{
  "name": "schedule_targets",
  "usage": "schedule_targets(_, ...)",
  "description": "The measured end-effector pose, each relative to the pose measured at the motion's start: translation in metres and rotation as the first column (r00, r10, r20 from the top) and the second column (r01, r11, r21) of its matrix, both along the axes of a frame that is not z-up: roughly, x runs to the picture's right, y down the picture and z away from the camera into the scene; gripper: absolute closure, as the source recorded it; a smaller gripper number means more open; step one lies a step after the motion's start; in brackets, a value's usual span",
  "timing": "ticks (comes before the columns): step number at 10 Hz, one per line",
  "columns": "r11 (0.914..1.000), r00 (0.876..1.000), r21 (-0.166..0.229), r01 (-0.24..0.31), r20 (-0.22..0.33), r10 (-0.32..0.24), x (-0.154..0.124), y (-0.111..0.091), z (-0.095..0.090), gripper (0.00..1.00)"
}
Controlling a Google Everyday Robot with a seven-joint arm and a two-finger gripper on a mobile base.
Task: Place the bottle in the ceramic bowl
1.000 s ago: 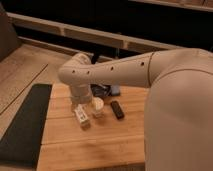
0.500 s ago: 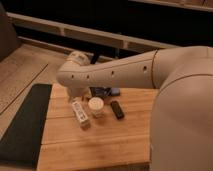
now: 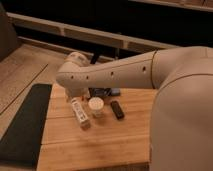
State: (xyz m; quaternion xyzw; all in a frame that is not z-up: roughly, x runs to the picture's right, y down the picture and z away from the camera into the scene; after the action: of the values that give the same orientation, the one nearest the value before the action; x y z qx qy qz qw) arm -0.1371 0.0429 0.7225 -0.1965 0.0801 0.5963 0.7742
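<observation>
So the claw (image 3: 75, 96) hangs well above the bottle (image 3: 80, 113) lying on the desk (image 3: 100, 145), probably lining up a grab; can't tell its grip. The bowl (image 3: 102, 92) sits near, beyond it.

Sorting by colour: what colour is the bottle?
The bottle is white with dark marks, camera view; pincer hidden behind the arm.

You had the bottle (image 3: 80, 113) lying on the bench (image 3: 100, 145), the cup (image 3: 96, 106) just at its 3 o'clock and the bar (image 3: 117, 109) beyond that. The ceramic bowl (image 3: 101, 93) sat at the cup's 12 o'clock, partly under the arm (image 3: 115, 72). Your gripper (image 3: 75, 96) hung by the bottle's 12 o'clock end. A mat (image 3: 25, 122) lay at the bench's 9 o'clock.
</observation>
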Motion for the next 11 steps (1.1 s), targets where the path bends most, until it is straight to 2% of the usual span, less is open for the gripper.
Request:
schedule_targets(3, 0.9958, 0.997, -0.058, 0.071, 0.036, -0.069, -0.029, 0.013, 0.027, 0.35)
schedule_targets(5, 0.9868, 0.99, -0.101, 0.126, 0.068, -0.12, -0.05, 0.019, 0.05, 0.35)
schedule_targets(7, 0.9789, 0.986, -0.133, 0.155, 0.085, -0.145, -0.06, 0.024, 0.066, 0.35)
schedule_targets(9, 0.9721, 0.987, -0.187, 0.141, 0.102, -0.124, -0.062, 0.031, 0.082, 0.35)
schedule_targets(11, 0.9597, 0.992, -0.261, 0.104, 0.103, -0.079, -0.057, 0.041, 0.1, 0.35)
